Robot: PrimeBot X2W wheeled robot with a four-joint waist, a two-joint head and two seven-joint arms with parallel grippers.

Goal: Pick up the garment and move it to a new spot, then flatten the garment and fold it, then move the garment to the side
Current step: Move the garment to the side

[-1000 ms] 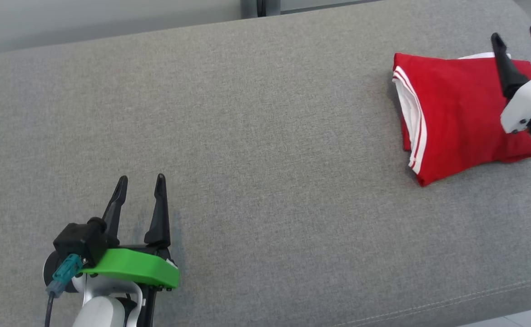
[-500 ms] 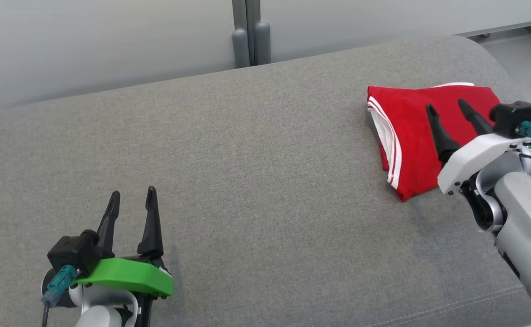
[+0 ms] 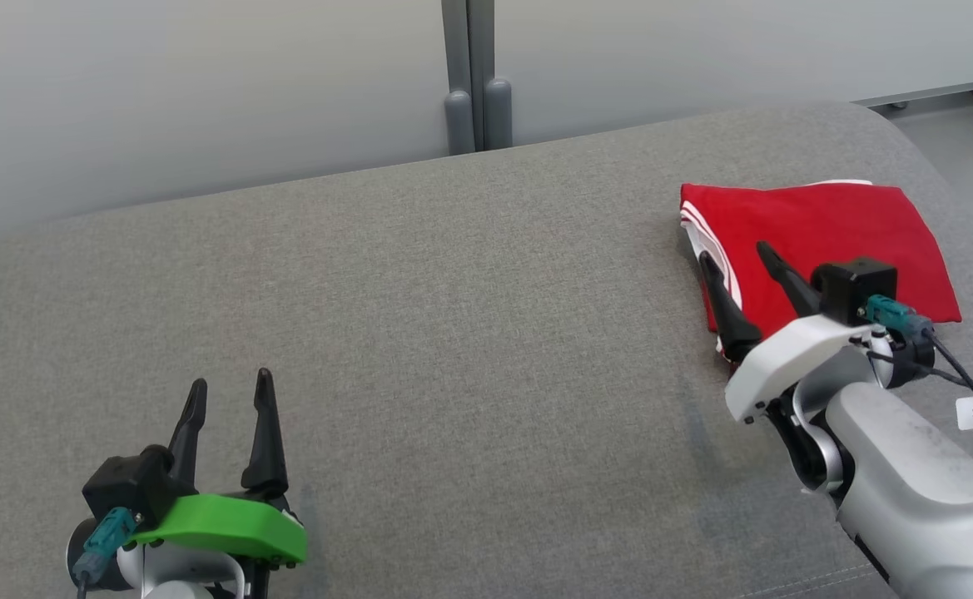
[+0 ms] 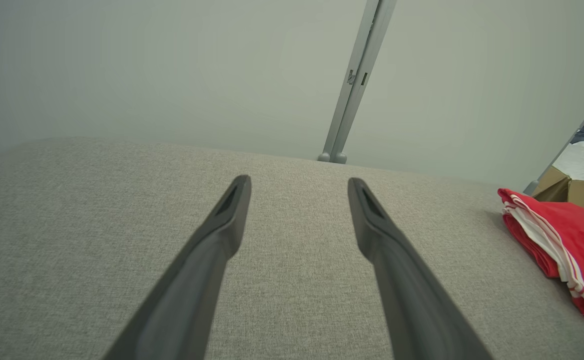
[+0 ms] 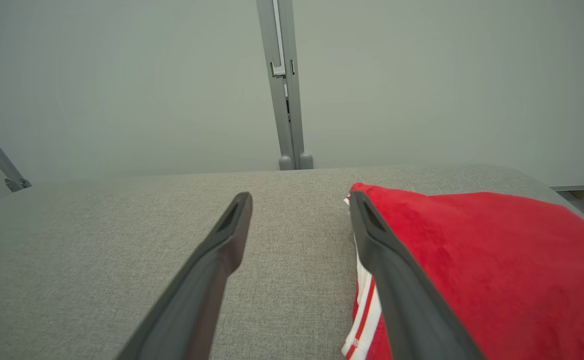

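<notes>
- Head view: the folded red garment [image 3: 827, 233] lies at the right of the frame on the grey cushion [image 3: 453, 316], near its rounded right end.
- The right pincer [image 3: 734, 253] rises from the lower right, fingers apart and holding nothing. One tip is over the garment's striped left edge, the other over red cloth just right of it.
- Right wrist view: the right pincer [image 5: 300, 195] straddles that edge, with the garment [image 5: 471, 250] under its right-hand finger and beyond.
- The left pincer [image 3: 230, 379] sits at the lower left, well apart from the garment, fingers apart and empty.
- Left wrist view: the left pincer [image 4: 297, 181] points across bare cushion, with the garment [image 4: 571, 235] at the far right.
- Since a second ago the camera has tilted. Against the garment, the right pincer has drawn back from the right edge to the left one. The fold is unchanged.
- The garment is a neat red packet, with white layers and thin white stripes along its left edge.
</notes>
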